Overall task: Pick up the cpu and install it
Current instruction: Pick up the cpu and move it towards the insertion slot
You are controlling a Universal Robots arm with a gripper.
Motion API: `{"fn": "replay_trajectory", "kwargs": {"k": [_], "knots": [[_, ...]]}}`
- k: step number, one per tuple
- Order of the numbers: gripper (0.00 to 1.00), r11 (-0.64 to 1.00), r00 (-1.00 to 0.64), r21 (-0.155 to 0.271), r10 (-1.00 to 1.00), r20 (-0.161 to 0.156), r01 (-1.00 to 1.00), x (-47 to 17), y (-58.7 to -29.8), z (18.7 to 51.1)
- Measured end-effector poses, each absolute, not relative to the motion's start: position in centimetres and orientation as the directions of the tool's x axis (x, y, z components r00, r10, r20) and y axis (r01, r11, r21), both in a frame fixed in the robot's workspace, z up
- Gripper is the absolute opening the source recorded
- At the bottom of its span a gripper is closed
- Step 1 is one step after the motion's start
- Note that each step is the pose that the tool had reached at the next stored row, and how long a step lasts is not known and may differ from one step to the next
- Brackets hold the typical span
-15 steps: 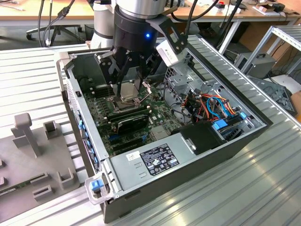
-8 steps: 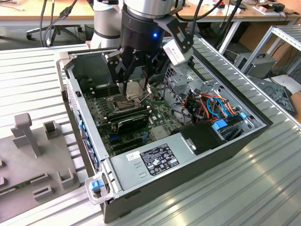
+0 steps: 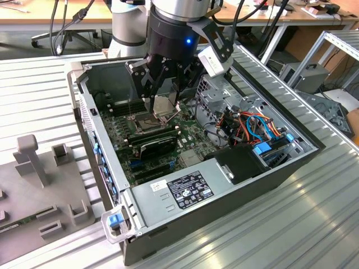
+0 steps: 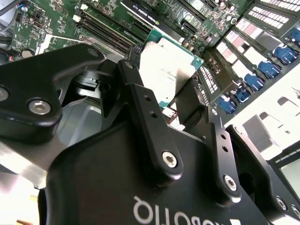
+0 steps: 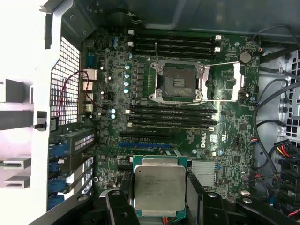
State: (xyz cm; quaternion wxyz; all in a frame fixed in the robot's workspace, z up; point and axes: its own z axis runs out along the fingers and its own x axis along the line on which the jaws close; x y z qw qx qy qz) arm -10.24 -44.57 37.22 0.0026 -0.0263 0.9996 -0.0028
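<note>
The end effector [image 5: 158, 202] grips the cpu [image 5: 158, 185] above the motherboard [image 5: 234, 126], apart from the open socket [image 5: 180, 82]; a tilted or misaligned descent could damage it.

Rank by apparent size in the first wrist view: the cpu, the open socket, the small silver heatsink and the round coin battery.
1 and 2. the cpu and the open socket look about alike; the cpu is nearer the camera, so I leave them unranked.
3. the small silver heatsink
4. the round coin battery
</note>
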Motion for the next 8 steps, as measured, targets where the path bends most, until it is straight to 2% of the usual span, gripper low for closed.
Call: {"fn": "replay_trajectory", "kwargs": {"k": [8], "knots": [[0.55, 0.999, -0.999, -0.006, -0.053, -0.005, -0.053, -10.24, -44.44, 37.22]]}}
